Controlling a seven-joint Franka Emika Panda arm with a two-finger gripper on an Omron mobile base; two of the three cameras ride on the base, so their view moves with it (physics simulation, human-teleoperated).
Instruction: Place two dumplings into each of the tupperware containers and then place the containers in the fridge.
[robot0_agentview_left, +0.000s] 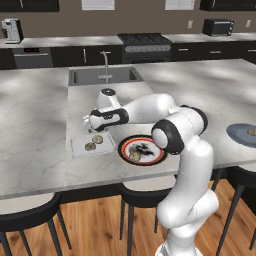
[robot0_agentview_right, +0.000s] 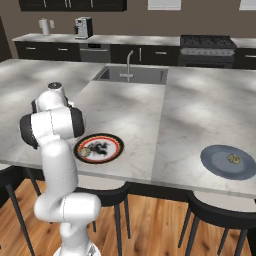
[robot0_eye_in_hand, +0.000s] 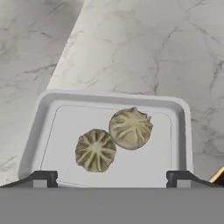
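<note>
Hand view: you look straight down into a white container (robot0_eye_in_hand: 111, 140) with two dumplings (robot0_eye_in_hand: 130, 128) lying side by side and touching, one a little nearer the camera (robot0_eye_in_hand: 95, 150).
Gripper: your two dark fingertips (robot0_eye_in_hand: 40, 178) stand far apart at the bottom edge, one at each side of the container, with nothing between them; the gripper (robot0_eye_in_hand: 111, 179) is released and holds nothing.
Left base view: you see the same container (robot0_agentview_left: 92, 145) on the marble counter (robot0_agentview_left: 35, 125), just left of the black-and-red plate (robot0_agentview_left: 142, 150), with the gripper (robot0_agentview_left: 93, 129) hanging right above it. One more dumpling (robot0_agentview_left: 135, 156) lies at the near edge of that plate.
Right base view: your own arm covers the container here. You do get the black-and-red plate (robot0_agentview_right: 99, 148) with its dumpling (robot0_agentview_right: 85, 151), and far off to the right a blue-grey plate (robot0_agentview_right: 228, 161) carrying another dumpling (robot0_agentview_right: 233, 159).
Blue-grey plate, left view: you catch its edge (robot0_agentview_left: 242, 134) at the right border, well apart from the container.
Container axis: its long side runs left to right across the hand view, its short side away from you; in the left base view it lies roughly along the counter's near edge.
Sink: you see it behind the container, set into the counter (robot0_agentview_left: 105, 76), with a tap.
</note>
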